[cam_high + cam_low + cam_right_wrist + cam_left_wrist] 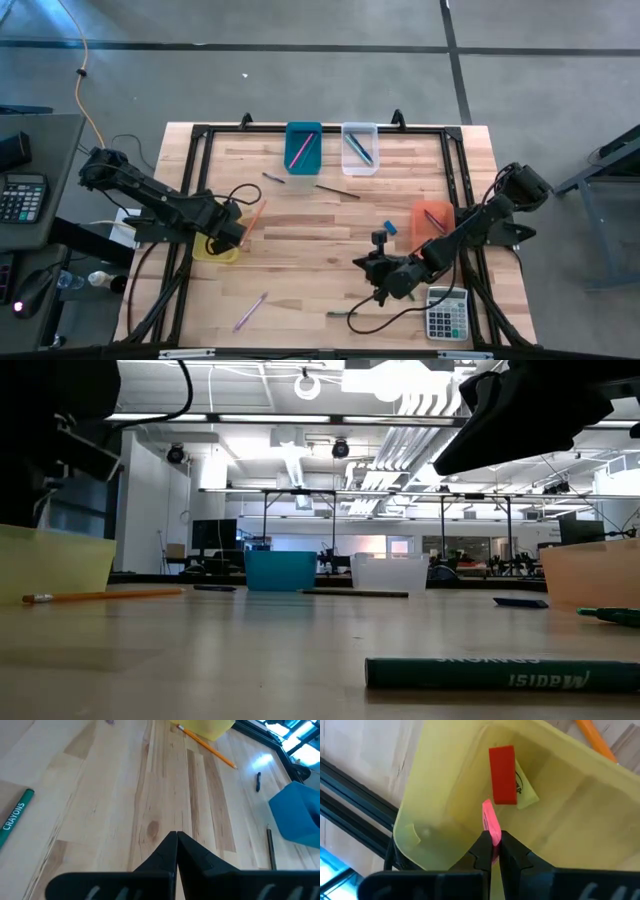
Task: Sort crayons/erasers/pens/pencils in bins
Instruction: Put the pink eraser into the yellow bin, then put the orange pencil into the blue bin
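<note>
High view: left gripper [228, 237] over yellow bin [214, 248] at table's left; right gripper [381, 280] well above bare wood near calculator [446, 313]. Teal bin [303, 146], clear bin [359, 147] at far edge; orange bin [432, 221] right, blue eraser [389, 227] just beside it.

Low view: green crayon [500, 675] nearest, pencil [100, 596] beside yellow bin.

Left wrist: jaws clamped on pink eraser [491, 822] inside yellow bin; red eraser [502, 775], yellow eraser [524, 789] on bin floor.

Right wrist: jaws together, holding nothing.

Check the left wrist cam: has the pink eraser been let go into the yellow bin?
No. The left gripper is shut on the pink eraser, holding it over the yellow bin, where a red eraser already lies.
</note>
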